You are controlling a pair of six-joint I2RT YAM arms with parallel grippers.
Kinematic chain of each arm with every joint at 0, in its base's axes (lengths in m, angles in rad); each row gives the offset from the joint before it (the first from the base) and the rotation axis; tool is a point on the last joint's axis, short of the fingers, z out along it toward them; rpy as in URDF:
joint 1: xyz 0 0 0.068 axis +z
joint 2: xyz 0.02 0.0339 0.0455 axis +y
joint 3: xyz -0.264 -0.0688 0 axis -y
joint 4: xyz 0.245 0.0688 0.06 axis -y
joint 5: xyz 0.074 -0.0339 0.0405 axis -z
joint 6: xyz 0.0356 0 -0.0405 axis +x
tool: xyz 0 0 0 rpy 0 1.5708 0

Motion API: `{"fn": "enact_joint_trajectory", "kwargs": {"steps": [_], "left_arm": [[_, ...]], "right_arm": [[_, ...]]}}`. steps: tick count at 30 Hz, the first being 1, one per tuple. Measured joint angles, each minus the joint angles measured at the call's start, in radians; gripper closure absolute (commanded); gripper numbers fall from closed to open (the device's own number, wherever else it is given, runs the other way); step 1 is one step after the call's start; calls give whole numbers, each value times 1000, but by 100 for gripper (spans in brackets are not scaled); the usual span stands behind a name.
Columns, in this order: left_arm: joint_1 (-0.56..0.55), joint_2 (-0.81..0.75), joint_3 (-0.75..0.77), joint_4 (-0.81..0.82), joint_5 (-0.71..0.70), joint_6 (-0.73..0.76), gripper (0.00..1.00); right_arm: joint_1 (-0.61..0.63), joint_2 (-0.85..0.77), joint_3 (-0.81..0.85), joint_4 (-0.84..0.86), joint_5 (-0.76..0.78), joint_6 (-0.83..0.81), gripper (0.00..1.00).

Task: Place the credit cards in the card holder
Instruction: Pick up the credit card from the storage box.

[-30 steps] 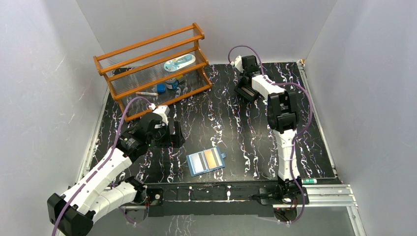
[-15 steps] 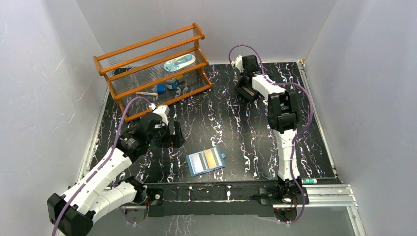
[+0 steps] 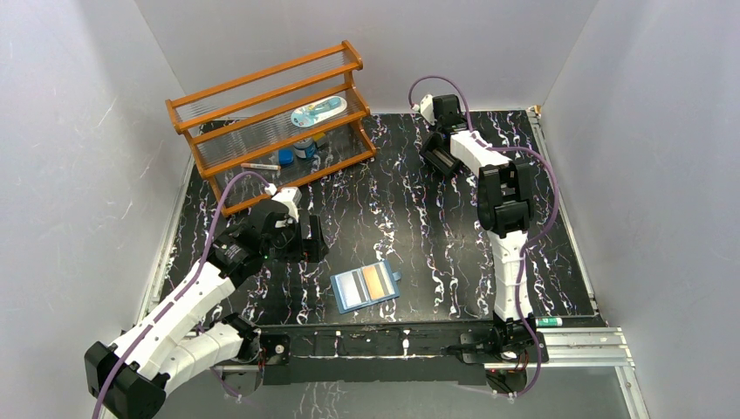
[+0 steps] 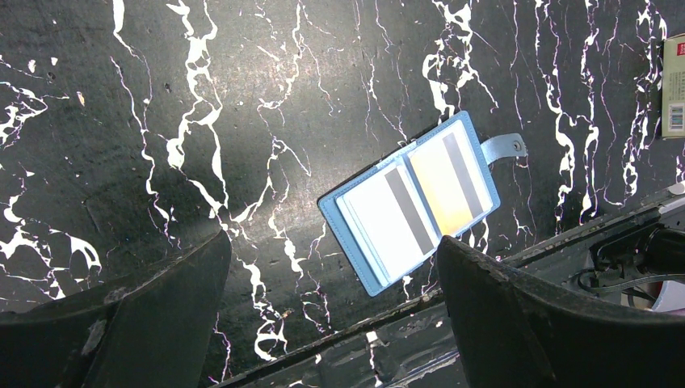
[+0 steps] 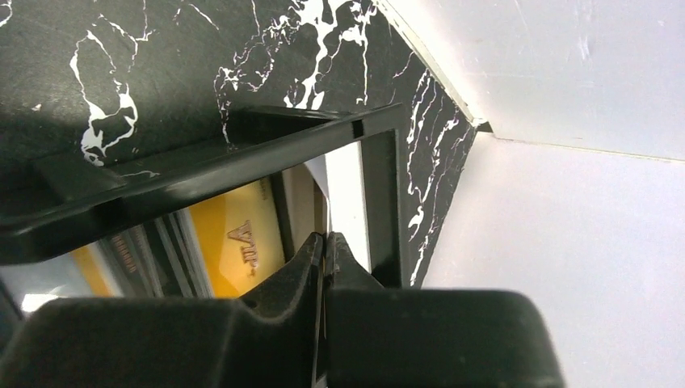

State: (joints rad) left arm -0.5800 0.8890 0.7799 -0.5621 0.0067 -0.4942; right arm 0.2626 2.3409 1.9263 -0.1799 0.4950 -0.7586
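The blue card holder (image 3: 366,286) lies open near the table's front edge. A pale card (image 4: 380,222) and an orange card (image 4: 452,182) sit in its pockets. My left gripper (image 3: 301,240) hovers to the holder's left and a little behind it, open and empty, and its dark fingers frame the holder (image 4: 408,206) in the left wrist view. My right gripper (image 3: 445,153) reaches into the black tray (image 3: 434,166) at the back. Its fingertips (image 5: 327,241) are pressed together on the thin edge of a pale credit card (image 5: 346,190). An orange credit card (image 5: 238,234) stands beside it in the tray (image 5: 380,194).
A wooden rack (image 3: 270,122) at the back left holds a blue-white packet, small jars and a pen. A small green item (image 3: 550,321) lies at the front right rail. White walls close in the back corner (image 5: 565,162) right behind the tray.
The right gripper has edged slightly toward the back wall over the tray, and its jaws have closed further. The left arm and the card holder have not moved.
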Motion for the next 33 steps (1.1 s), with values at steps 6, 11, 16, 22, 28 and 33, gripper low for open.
{"fn": "enact_joint_trajectory", "kwargs": {"steps": [6, 11, 16, 22, 28, 33], "left_arm": [[0, 0, 0, 0, 0, 0, 1], [0, 1, 0, 0, 0, 0, 2], [0, 4, 0, 1, 0, -6, 5], [0, 4, 1, 31, 24, -40, 9], [0, 57, 73, 53, 104, -146, 16], [0, 85, 87, 116, 205, -248, 24]], "right_arm": [[3, -39, -2, -67, -13, 55, 99], [17, -138, -8, -144, -20, 128, 100], [42, -259, -8, -234, -35, 247, 100], [67, -420, -60, -350, -189, 484, 100], [82, -777, -405, -270, -557, 804, 100], [103, -1034, -723, -33, -869, 1096, 100]]}}
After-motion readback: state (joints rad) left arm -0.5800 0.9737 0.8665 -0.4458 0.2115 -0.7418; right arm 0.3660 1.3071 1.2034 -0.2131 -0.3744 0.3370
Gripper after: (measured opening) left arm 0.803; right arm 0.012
